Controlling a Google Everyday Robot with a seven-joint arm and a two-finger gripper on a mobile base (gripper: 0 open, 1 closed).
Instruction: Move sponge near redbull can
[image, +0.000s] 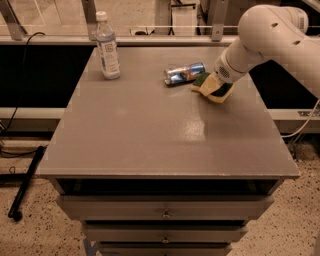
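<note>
On the grey tabletop (150, 130), the sponge (214, 94) is found at the far right, just beside the redbull can (184, 73), which lies on its side. The gripper (220, 81) is placed over the sponge; whether it is clamped cannot be told. Placement seems reached, so a release and a straight lift are called for.

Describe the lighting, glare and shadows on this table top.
Camera view: the light is soft, and a pale patch of glare lies on the table top just in front of the sponge. Camera view: the redbull can glints along its side. Camera view: the gripper, down at the sponge at the far right, throws only a faint shadow.
</note>
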